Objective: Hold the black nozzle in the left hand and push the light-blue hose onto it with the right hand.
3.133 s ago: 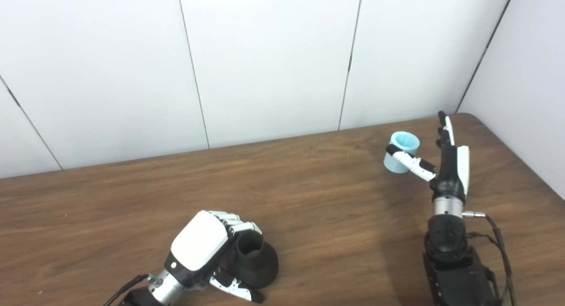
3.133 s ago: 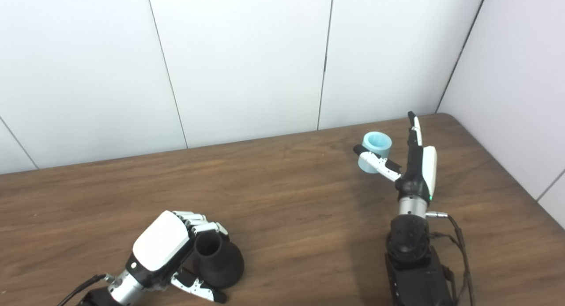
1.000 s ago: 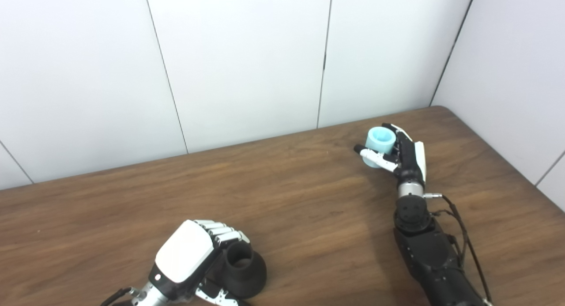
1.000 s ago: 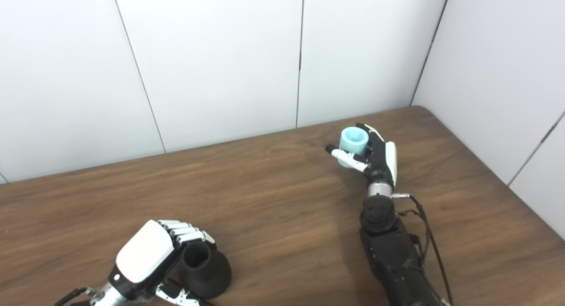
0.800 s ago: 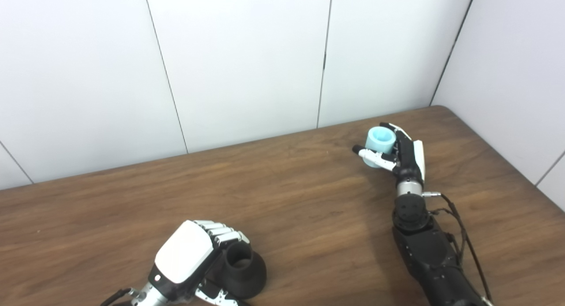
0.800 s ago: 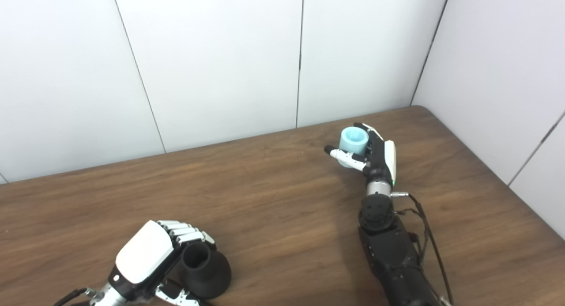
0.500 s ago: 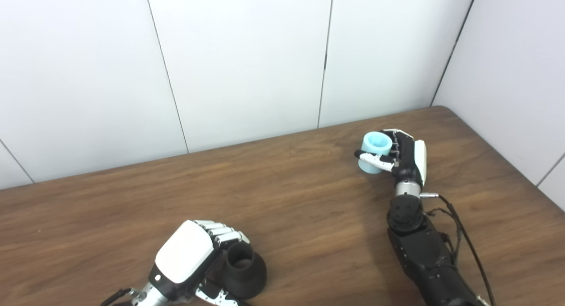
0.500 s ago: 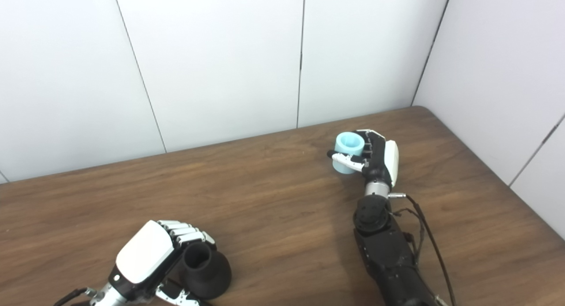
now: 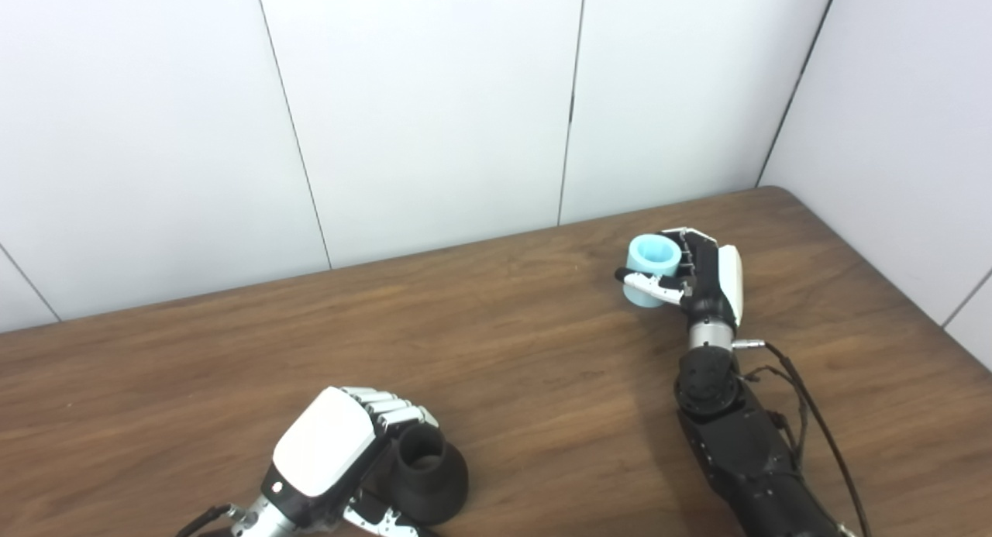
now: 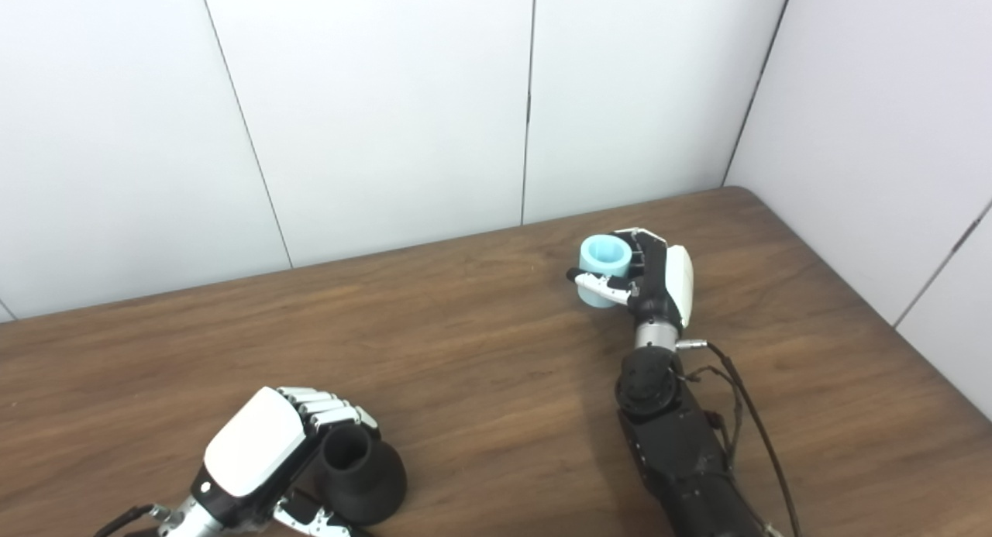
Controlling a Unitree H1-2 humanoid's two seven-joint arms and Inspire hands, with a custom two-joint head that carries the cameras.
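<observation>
A brown wood-grain table [image 9: 504,351] fills the lower half of the frame, with white wall panels [image 9: 426,103] behind it.

At the lower left, the left hand [image 9: 329,456] is curled around the nozzle [image 9: 425,483], its fingers wrapped over the narrow neck from the left and its thumb at the flared base. The nozzle is black and matte, bell-shaped, standing with its wide end on the table and its round opening facing up.

At the right centre, the right hand [image 9: 701,277] is closed on the hose [image 9: 651,270]: the fingers curve round its far and right side and the thumb crosses its front. The hose is a short, light-blue, thick-walled tube, open end up and tilted slightly. Whether its lower end touches the table cannot be told. Nozzle and hose lie well apart.

Compared with a second ago, the right hand and hose have shifted a little to the left. The left hand and nozzle have not moved.
</observation>
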